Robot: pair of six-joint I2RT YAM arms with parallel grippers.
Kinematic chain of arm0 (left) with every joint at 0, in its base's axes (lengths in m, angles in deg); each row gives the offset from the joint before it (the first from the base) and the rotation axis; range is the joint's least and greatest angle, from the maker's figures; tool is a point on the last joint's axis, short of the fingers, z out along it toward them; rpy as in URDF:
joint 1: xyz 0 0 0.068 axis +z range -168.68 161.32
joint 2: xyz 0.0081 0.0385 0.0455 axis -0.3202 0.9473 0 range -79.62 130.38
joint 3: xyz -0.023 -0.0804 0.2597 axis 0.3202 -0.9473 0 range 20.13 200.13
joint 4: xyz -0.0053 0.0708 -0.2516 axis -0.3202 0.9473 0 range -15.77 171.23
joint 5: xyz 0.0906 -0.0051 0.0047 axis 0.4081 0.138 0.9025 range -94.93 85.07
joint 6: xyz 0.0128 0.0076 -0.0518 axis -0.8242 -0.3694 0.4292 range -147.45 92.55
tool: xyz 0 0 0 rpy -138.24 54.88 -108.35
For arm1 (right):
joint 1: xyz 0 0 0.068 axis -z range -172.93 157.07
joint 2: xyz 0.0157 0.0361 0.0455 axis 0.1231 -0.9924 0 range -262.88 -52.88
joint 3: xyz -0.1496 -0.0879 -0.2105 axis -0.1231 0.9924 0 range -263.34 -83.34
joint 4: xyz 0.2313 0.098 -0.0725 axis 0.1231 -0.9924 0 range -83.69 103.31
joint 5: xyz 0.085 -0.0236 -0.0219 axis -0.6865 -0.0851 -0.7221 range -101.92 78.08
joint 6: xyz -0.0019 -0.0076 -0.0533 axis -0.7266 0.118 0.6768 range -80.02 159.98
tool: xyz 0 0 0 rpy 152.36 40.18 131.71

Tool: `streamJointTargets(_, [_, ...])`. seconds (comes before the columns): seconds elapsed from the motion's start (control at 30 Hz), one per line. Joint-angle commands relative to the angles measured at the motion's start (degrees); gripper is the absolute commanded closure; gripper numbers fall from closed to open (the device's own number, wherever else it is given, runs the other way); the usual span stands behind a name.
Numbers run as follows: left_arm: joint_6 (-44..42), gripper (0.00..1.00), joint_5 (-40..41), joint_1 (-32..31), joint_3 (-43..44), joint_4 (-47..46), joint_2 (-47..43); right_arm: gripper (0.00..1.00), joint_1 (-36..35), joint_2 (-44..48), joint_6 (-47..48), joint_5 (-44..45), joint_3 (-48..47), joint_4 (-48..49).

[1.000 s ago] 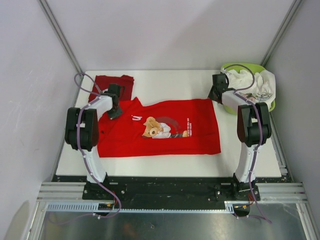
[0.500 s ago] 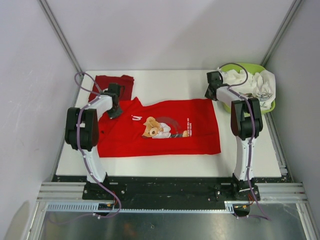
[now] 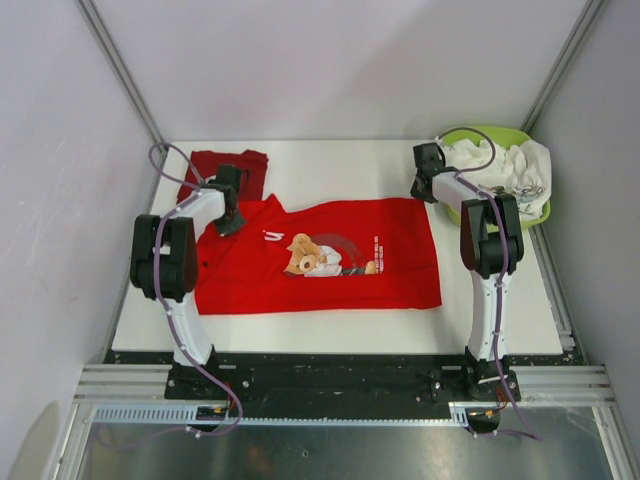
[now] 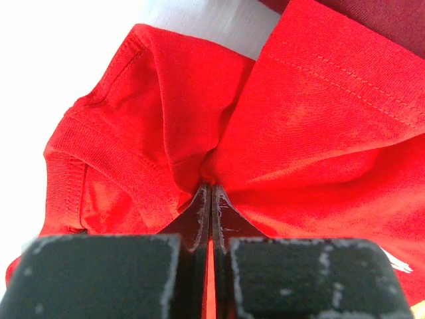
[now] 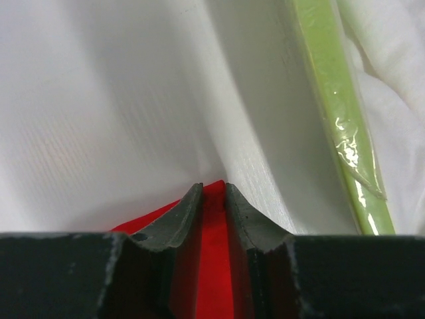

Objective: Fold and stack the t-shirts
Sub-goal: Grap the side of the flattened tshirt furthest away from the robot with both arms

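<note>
The left gripper (image 4: pixel 210 189) has its jaws pressed together on a bunched fold of the bright red t-shirt (image 3: pixel 250 280), near the ribbed collar, as the left wrist view shows. The cloth rises in creases toward that pinch. Just beyond it lies the darker red t-shirt (image 3: pixel 225 163), folded small at the far left corner of the table (image 3: pixel 340 165), its near edge just beside the bright one's sleeve.

The right gripper (image 5: pixel 212 189) stands at the shirt's far right corner. Its jaws are a narrow way apart and red cloth shows in the gap. From this angle we cannot tell whether they nip the corner or only stand over it.

The bright red shirt lies spread flat across the middle of the table, bear print up, with its long near edge running close to the table's near edge. White table lies bare beyond its far edge, between the darker shirt and the lime-green basket (image 3: pixel 505 133). A strip is also bare along its right side. The basket sits at the far right corner, heaped with white cloth (image 3: pixel 490 160), its rim just beside the right gripper.
</note>
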Motion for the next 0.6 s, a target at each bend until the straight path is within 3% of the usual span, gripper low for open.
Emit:
streamJointTargets(0.0, [-0.9,1.00,0.0,-0.2,2.7,-0.3,-0.1,0.76,0.3,-1.4,-2.0,-0.5,-3.0,-0.8])
streamJointTargets(0.2, [-1.0,1.00,-0.2,-0.3,3.0,-0.3,0.0,0.76,0.5,-1.7,-2.8,-1.1,-3.5,-0.7])
streamJointTargets(0.4, [-1.3,1.00,-0.3,-0.2,3.9,-0.3,0.1,0.96,0.5,-2.0,-3.3,-1.1,-4.7,-1.4])
streamJointTargets(0.57, [-2.5,1.00,-0.6,-0.2,6.3,-0.3,0.1,1.00,0.6,-1.2,-3.1,-0.5,-5.0,-1.9])
